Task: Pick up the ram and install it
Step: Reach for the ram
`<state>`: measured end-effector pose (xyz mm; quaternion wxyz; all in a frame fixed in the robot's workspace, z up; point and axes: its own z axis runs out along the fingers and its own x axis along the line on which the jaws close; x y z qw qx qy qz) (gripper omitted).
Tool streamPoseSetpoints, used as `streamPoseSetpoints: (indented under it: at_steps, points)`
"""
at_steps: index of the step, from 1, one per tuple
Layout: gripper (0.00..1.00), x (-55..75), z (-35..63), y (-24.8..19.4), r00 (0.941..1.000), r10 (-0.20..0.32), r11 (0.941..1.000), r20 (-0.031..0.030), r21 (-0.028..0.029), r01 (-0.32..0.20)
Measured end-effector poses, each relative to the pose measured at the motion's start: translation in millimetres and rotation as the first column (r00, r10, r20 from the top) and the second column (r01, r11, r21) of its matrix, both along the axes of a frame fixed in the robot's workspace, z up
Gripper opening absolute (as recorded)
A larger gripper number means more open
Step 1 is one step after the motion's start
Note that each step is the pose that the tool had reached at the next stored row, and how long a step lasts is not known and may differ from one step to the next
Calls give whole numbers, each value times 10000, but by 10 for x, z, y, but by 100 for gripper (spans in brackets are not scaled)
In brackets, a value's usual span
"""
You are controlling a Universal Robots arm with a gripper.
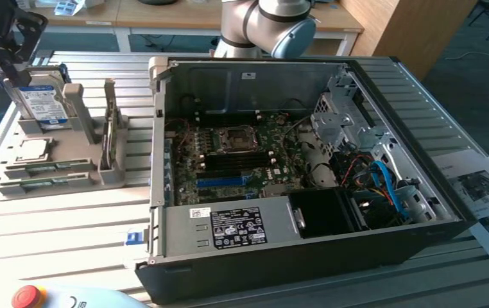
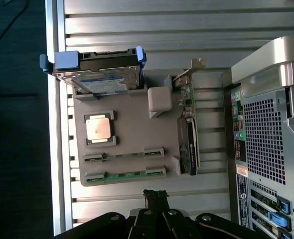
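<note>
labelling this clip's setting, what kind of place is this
Probably a robotics lab bench for PC assembly: an open computer case, a grey holder with a hard drive and ram, and a red emergency stop button.

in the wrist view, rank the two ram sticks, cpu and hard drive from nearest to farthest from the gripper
1. Ram stick, at the edge of the grey holder closest to the gripper.
2. Second ram stick, in the next row along.
3. CPU, mid-holder.
4. Hard drive, at the far end.

gripper (image 2: 155, 193) body partly off-frame
</note>
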<state>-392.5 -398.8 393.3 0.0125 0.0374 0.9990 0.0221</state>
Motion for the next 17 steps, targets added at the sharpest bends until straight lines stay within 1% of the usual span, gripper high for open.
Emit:
streamPoseSetpoints:
  at_steps: [3,10,17]
  points:
    - [11,-26,0,-1,10000,1,10000,-1,0,-1]
    - [11,-33,0,0,10000,1,10000,0,0,-1]
    - [11,-93,0,0,10000,1,10000,1,0,-1]
